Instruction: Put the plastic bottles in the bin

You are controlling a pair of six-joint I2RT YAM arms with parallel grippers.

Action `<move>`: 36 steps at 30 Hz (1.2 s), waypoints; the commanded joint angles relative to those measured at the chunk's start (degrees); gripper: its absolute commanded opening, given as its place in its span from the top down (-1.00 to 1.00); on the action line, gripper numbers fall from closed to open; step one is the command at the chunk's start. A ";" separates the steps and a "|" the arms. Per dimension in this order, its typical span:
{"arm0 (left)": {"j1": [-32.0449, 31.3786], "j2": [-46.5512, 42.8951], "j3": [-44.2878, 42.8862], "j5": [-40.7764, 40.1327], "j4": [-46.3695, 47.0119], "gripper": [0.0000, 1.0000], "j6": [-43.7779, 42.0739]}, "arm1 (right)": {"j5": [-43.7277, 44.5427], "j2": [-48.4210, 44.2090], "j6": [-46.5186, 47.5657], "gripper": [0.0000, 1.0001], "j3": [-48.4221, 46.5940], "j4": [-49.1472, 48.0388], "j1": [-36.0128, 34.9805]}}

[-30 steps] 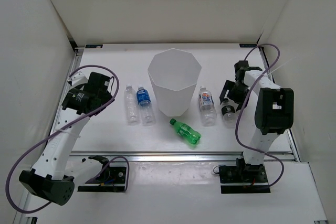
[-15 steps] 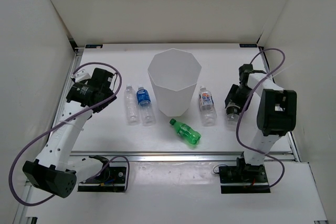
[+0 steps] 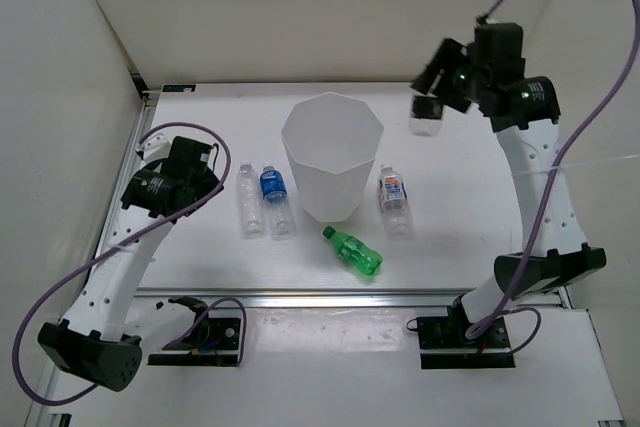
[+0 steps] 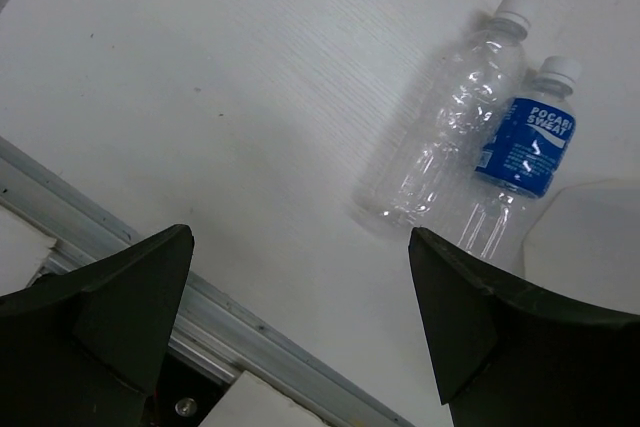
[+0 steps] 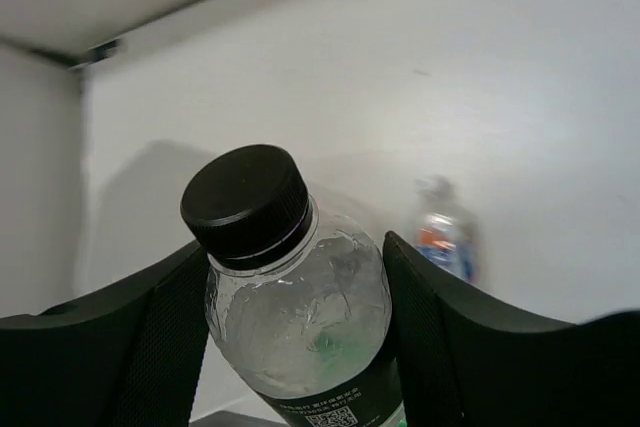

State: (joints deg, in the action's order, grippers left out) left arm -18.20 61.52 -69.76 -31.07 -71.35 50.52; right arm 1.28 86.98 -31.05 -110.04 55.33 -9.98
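The right end effector (image 5: pixel 293 339) is clenched on the black-capped bottle (image 5: pixel 296 299), holding it in the air to the right of the bin (image 3: pixel 331 193). The left end effector (image 4: pixel 300 237) hangs released to the left of the plain clear bottle (image 4: pixel 447 123) and the blue-labelled bottle (image 4: pixel 522 153), which lie side by side on the table (image 3: pixel 200 127). The white/red-labelled bottle (image 3: pixel 394 201) and the green bottle (image 3: pixel 354 251) lie near the bin's base.

Right end effector (image 3: pixel 430 107) high, jaws clamped; left end effector (image 4: pixel 300 237) low, wide open
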 commanded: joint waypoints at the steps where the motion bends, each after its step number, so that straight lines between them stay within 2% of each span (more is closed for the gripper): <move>1: 0.18 -0.70 0.32 1.62 5.78 -1.00 -2.36 | -2.51 5.99 -1.03 0.53 -11.22 -0.04 -10.64; 3: 0.18 -0.09 2.77 4.43 10.93 -1.00 -4.20 | -3.65 11.97 -0.33 0.48 -19.66 -0.05 -14.09; 7: 0.18 3.07 4.01 9.09 15.62 -1.00 -6.92 | -3.23 16.64 -0.33 0.33 -21.80 0.66 -19.54; 8: 0.18 4.91 3.41 10.49 15.63 -1.00 -6.93 | -2.34 17.17 0.45 0.19 -20.84 0.66 -20.25; 9: 0.18 5.80 2.70 11.20 16.59 -1.00 -7.62 | -1.81 17.17 0.98 -0.05 -18.57 0.66 -21.39; 11: 0.18 7.47 1.91 11.82 17.91 -1.00 -8.86 | -2.50 17.17 1.69 -0.22 -16.62 0.66 -22.18; 12: 0.18 8.87 1.38 11.82 18.44 -1.00 -9.56 | -3.12 17.17 1.69 -0.60 -16.61 0.66 -22.19; 14: 0.18 10.11 1.38 11.82 19.84 -1.00 -10.17 | -2.60 17.70 2.40 -0.99 -20.29 2.74 -22.72; 17: 0.18 13.01 1.38 11.82 23.53 -1.00 -10.18 | -0.67 15.42 2.40 -1.00 -22.76 4.17 -22.72; 22: 0.18 21.69 -0.28 14.35 27.49 -1.00 -13.07 | -1.80 8.04 3.88 -1.00 -17.76 3.03 -22.72; 25: 0.18 27.40 -1.52 14.37 27.49 -1.00 -14.13 | -2.42 6.89 5.64 -1.00 -17.75 3.03 -22.72; 36: 0.71 37.79 -2.05 18.94 30.39 -1.00 -12.73 | -1.37 4.52 8.81 -1.00 -18.37 6.28 -22.19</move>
State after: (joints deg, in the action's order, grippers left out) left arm -17.78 99.02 -69.84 -14.48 -42.76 37.43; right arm -0.38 92.99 -24.49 -128.07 61.01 -32.36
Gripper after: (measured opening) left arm 1.000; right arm 0.996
